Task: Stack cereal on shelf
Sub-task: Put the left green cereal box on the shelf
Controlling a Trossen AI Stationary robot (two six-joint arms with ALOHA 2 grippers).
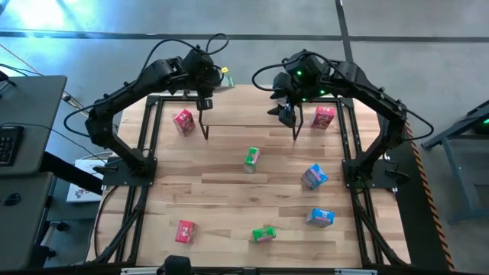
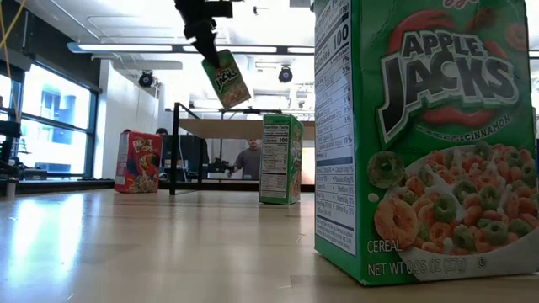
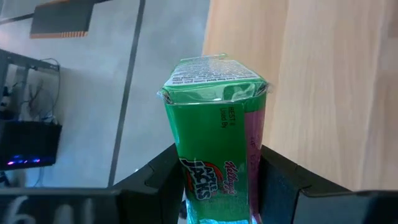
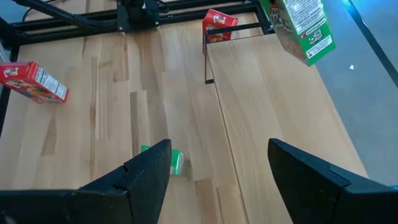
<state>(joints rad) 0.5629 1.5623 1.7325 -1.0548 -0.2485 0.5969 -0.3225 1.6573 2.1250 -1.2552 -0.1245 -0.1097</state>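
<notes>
glossy printed cardboard on the green cereal box (image 3: 214,149), slightly shiny plastic-looking wrap at its top, matt black left tool (image 3: 214,186) fingers, smooth pale wood surface (image 1: 229,191) with visible grain, shelf (image 1: 252,114) light wood top, thin black metal legs

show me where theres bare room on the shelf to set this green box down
The shelf top is bare between its two ends. Off its left end lies a red box; by the right end, a red box and the open right tool. The left tool holds the green box.
</notes>
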